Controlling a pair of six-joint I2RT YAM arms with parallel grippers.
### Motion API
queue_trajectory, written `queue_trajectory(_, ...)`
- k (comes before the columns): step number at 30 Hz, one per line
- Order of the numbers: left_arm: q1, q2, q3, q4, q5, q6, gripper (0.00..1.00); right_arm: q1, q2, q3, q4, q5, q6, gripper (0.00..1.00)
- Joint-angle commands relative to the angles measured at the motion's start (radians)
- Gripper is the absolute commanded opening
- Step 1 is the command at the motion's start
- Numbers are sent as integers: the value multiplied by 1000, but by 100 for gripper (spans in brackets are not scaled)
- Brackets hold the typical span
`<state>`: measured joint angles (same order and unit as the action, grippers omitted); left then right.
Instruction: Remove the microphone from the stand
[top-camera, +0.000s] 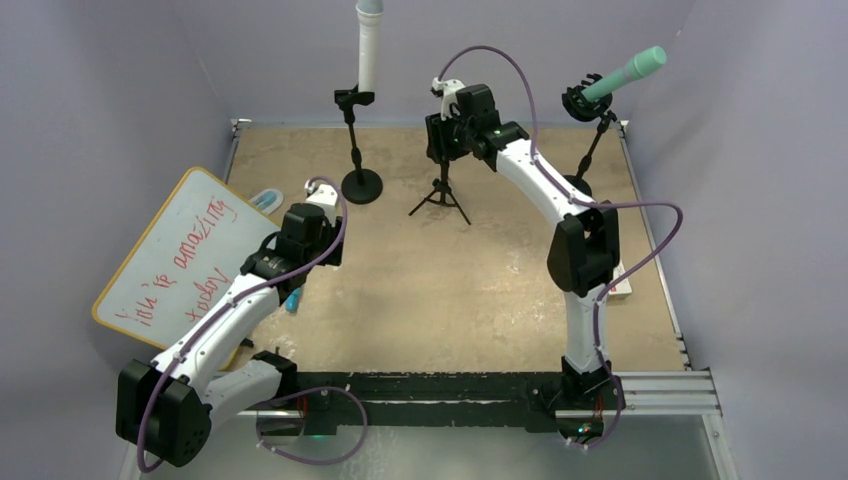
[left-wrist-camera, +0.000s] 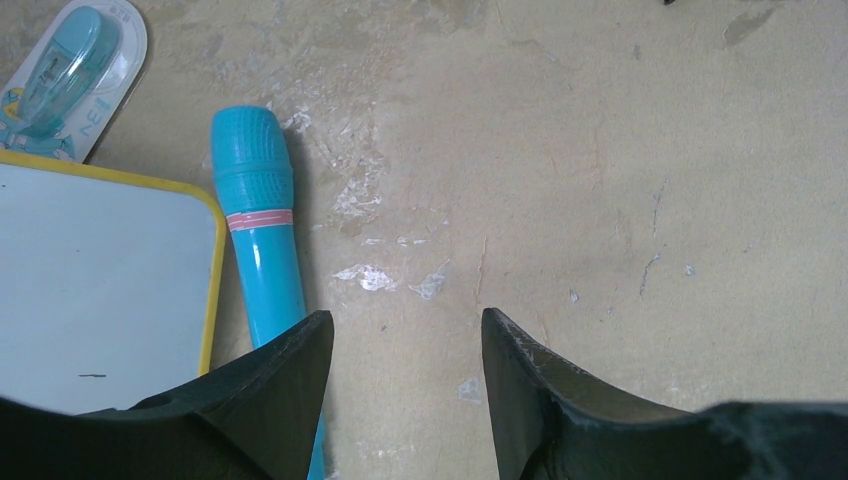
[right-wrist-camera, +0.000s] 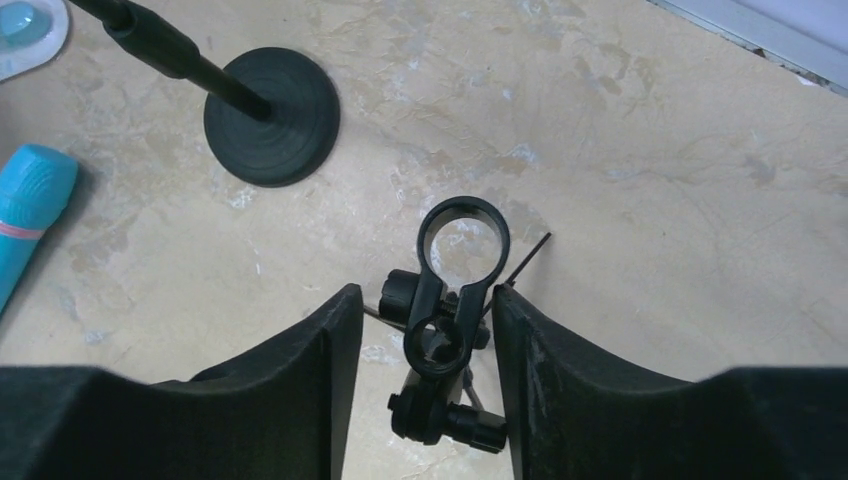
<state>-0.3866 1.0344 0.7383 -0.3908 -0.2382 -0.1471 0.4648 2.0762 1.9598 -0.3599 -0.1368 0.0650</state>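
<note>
Centrally, a scuffed tan table (top-camera: 450, 290) is enclosed by lilac walls (top-camera: 280, 50); left gripper (left-wrist-camera: 405, 325) and right gripper (right-wrist-camera: 428, 300) are held spread.

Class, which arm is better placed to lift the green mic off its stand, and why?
Right. The green mic sits far right, on that arm's side, and the right gripper is raised at the back by the empty clip. The left gripper is low, by the blue mic.

lavender walls (top-camera: 100, 80), tan tabletop (top-camera: 450, 290)
</note>
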Motion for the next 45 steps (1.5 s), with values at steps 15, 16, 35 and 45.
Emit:
queue_trajectory(15, 5, 20, 39, -5, 10, -19, 54, 39, -94, -31, 15, 374, 30, 30)
queue_trajectory(16, 5, 20, 39, -6, 10, -19, 54, 34, -104, -40, 18, 396, 49, 30)
queue_trajectory(35, 5, 33, 45, -11, 23, -17, 54, -22, -311, -247, 89, 322, 168, 34)
queue_trajectory(45, 5, 42, 49, -14, 32, -17, 54, -18, -228, -238, 94, 69, -92, 36)
